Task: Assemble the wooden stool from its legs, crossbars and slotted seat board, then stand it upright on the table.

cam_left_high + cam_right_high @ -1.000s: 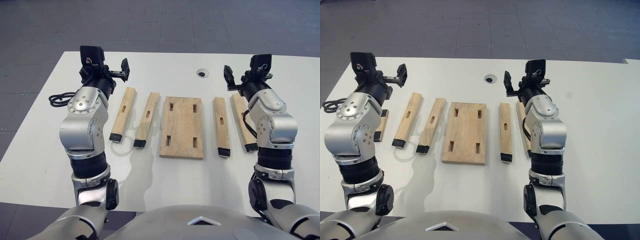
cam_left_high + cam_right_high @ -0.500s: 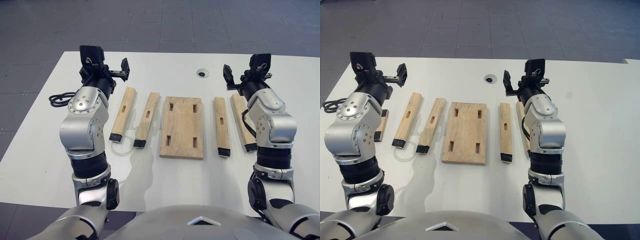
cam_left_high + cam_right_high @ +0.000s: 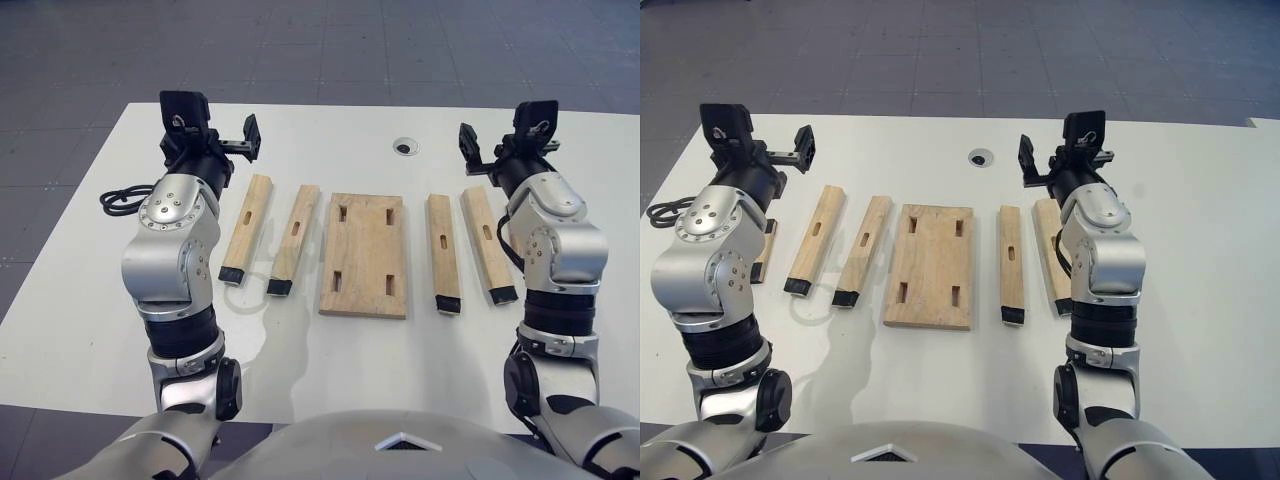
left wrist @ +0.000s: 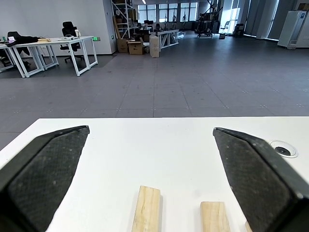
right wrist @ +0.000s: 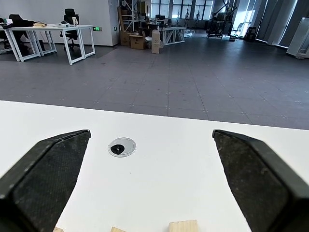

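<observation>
far-left wood piece: left of seat board, mostly hidden behind left arm; shape unclear
black cable: further left, one end hidden behind left arm
outer right leg: right of seat board, edge covered by right arm
two leg ends: cut off at picture edge

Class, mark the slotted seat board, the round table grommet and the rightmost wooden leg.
seat board (image 3: 364, 250), left eye view, bare wood between slots.
grommet (image 3: 405, 148), left eye view, its dark centre.
rightmost leg (image 3: 493, 262), left eye view, wood below its slot.
</observation>
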Controlling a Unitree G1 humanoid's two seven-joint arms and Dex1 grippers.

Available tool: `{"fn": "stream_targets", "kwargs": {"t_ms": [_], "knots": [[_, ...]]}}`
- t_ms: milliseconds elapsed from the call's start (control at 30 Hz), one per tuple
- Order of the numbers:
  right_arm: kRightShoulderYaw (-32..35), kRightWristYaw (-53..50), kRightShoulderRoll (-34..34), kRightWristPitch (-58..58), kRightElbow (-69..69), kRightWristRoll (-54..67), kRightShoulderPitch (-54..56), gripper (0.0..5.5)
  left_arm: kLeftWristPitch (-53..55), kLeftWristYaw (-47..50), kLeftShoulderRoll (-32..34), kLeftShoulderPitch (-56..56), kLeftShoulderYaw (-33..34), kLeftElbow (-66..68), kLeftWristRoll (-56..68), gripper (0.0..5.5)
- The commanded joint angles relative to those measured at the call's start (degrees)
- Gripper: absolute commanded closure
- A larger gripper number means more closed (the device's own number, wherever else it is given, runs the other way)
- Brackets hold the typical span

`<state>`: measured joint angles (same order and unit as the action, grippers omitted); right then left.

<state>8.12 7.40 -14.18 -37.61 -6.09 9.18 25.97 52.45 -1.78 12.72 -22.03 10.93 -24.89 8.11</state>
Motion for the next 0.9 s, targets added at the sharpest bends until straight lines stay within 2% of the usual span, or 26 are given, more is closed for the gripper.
{"fn": "stream_targets", "kwargs": {"t_ms": [33,267,567,900], "knots": [[2.27,1.03,-3.88,-1.54,-1.08,-0.28,-2.26,0.83,1.13,0.53,-0.14,1.21,-0.16,-0.69,-0.28,0.77],[6.01,3.93,-10.98,-3.48,-1.83,0.0,-7.14,0.83,2.17,1.33,-0.48,3.59,0.66,-3.31,-0.41,0.77],[5.03,8.86,-13.23,4.15,11.87,-1.79,-15.68,0.83,2.34,2.37,-1.77,5.76,0.49,-5.31,-0.43,0.77],[1.38,13.42,-14.26,5.59,16.11,-3.25,-21.74,0.83,2.36,2.77,-1.96,5.59,0.18,-5.77,-0.34,0.77]]}}
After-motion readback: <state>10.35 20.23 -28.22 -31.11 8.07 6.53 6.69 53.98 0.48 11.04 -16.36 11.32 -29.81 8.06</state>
